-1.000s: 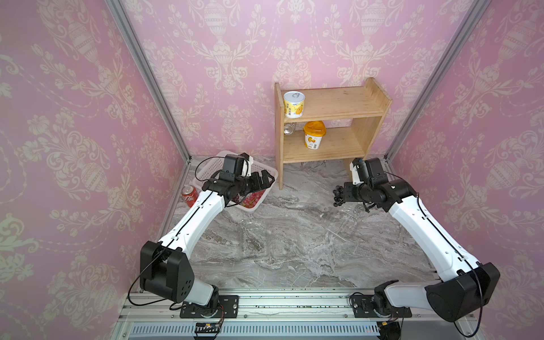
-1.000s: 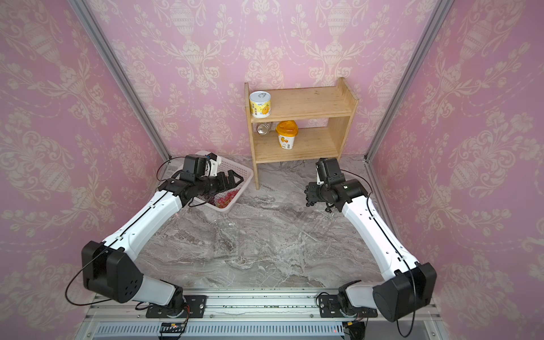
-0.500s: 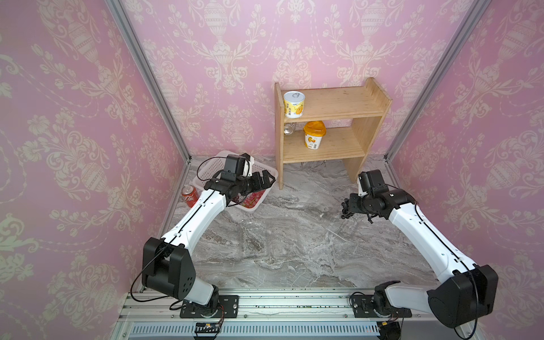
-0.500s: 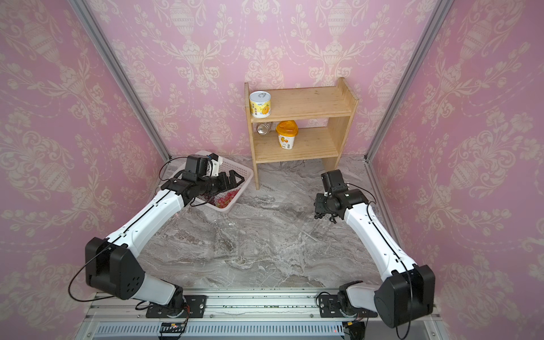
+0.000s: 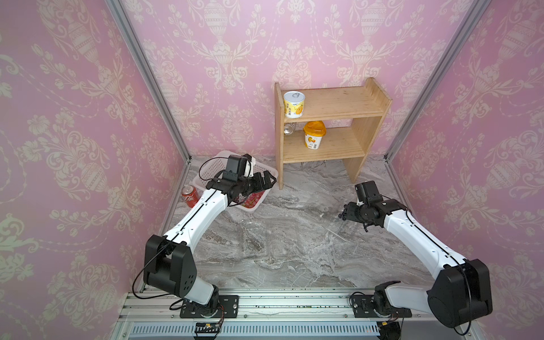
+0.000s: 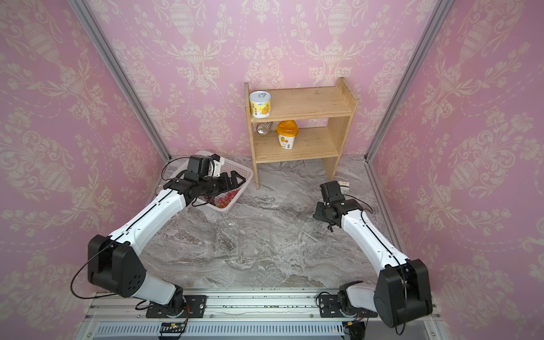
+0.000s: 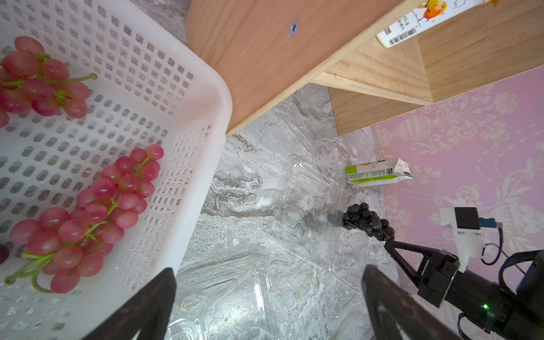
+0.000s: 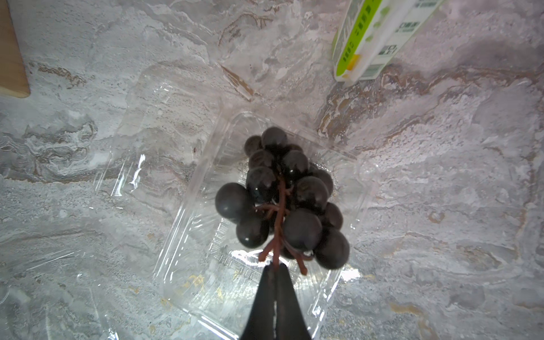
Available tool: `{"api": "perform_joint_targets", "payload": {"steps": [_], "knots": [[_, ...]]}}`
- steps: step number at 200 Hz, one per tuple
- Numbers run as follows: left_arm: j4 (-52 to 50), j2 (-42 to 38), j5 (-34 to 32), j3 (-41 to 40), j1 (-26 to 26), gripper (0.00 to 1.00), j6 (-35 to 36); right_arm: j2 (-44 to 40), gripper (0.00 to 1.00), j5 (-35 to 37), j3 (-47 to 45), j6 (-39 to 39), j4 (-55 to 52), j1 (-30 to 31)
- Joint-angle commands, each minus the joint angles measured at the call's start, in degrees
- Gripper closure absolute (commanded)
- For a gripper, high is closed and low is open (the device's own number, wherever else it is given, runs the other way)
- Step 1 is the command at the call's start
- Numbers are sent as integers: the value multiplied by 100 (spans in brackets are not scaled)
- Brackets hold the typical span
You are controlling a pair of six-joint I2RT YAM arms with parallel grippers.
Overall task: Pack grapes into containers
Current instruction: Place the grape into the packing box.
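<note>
Progress: early, by my reading. No bunch is released into a box yet. One near-black bunch (image 8: pixel 282 200) hangs by its stem from the right tool (image 8: pixel 275 268), whose tips are pressed together on that stem. It hangs directly over the tray half of an open clear container (image 8: pixel 203 282); whether the lowest grapes touch the tray I cannot tell. At least two pink bunches (image 7: pixel 97 212) lie untouched in the white basket (image 7: pixel 206 97). A second clear container (image 7: pixel 232 297) lies open on the worktop (image 5: pixel 294 259) just beside the basket; the part that shows is empty. Left to do: release the dark bunch, move the pink ones, probably shut the lids.

Pose: the right arm reaches forward along the right side of the worktop, wrist bent so the tool points down and inward, near a green-and-white carton (image 8: pixel 374 38). The left arm stretches toward the far-left corner. The left tool (image 7: pixel 268 272) is spread wide and holds nothing, poised above the basket's shelf-side edge, close to the wooden shelf (image 5: pixel 329 129).
</note>
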Motion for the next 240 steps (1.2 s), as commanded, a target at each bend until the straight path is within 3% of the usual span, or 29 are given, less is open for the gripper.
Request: {"api": "perform_joint_targets", "payload": {"steps": [1,163,186,240], "knots": [[19,105,59,10,-51,1,121,-47,100,-103,-255,354,157,-21],[-15,131,24,-70,-83,1,100,607,100,-160,-517,692,324,400],[-33,153,26,-61,-88,1,103,585,93,-154,-466,677,210,407],[-207,210,-67,231,-82,1,246,118,57,22,2,565,-281,410]]}}
